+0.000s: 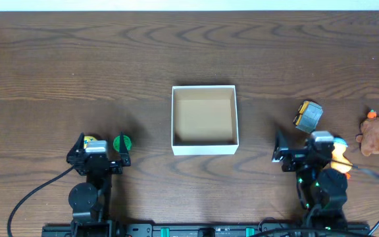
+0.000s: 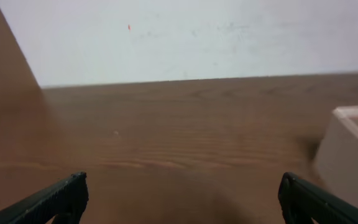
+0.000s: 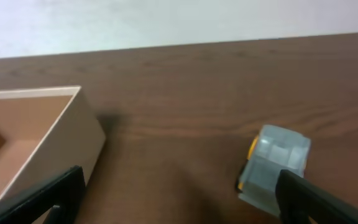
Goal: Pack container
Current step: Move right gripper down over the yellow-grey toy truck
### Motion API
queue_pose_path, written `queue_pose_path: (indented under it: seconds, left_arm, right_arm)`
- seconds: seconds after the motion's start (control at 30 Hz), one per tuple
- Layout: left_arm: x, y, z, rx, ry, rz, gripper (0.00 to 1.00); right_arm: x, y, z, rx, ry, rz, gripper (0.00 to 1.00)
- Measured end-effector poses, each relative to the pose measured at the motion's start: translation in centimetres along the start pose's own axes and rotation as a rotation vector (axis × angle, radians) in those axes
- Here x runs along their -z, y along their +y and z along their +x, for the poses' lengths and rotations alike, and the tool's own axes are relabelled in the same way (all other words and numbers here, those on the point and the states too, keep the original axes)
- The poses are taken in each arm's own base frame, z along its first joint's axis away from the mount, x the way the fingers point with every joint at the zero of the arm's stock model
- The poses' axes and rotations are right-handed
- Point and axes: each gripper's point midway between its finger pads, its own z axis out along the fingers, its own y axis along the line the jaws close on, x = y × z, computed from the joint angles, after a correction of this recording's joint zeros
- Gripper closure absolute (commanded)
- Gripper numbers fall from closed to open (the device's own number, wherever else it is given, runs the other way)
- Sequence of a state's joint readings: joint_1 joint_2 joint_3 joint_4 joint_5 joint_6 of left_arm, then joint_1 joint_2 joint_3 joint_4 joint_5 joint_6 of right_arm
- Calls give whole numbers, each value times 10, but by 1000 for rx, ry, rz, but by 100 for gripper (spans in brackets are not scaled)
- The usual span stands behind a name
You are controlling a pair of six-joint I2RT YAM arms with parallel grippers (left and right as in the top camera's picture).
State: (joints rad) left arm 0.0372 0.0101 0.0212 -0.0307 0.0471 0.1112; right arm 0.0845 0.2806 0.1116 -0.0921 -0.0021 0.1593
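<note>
The container [image 1: 203, 145], a square shallow white box with a brown inside, lies in the middle of the table with nothing in it. In the left wrist view its white corner [image 2: 352, 149] shows at the right edge, and in the right wrist view its wall [image 3: 73, 142] is at the left. My left gripper [image 1: 102, 145] hovers left of it near the front edge, open [image 2: 182, 194] by a green round thing and a yellow one. My right gripper [image 1: 308, 143] is to the box's right, open [image 3: 179, 194], with a grey and yellow toy vehicle [image 3: 273, 167] just beyond its right finger [image 3: 319, 200].
The toy vehicle [image 1: 308, 116] lies right of the box. A brown plush toy [image 1: 378, 136] sits at the far right, and an orange thing [image 1: 340, 157] shows beside the right arm. A green round thing [image 1: 120, 141] and a yellow bit [image 1: 91, 139] show at the left gripper.
</note>
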Motion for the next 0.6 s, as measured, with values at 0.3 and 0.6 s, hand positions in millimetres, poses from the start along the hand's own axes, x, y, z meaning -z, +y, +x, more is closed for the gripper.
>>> queue_pose_path:
  seconds: [0.3, 0.6]
  left_arm:
    - [5, -10, -8, 211, 89, 53, 2]
    - [6, -19, -60, 267, 376, 96, 2]
  right_arm:
    - [-19, -2, -48, -16, 229, 89, 1]
    - [-59, 7, -107, -21, 397, 93, 1]
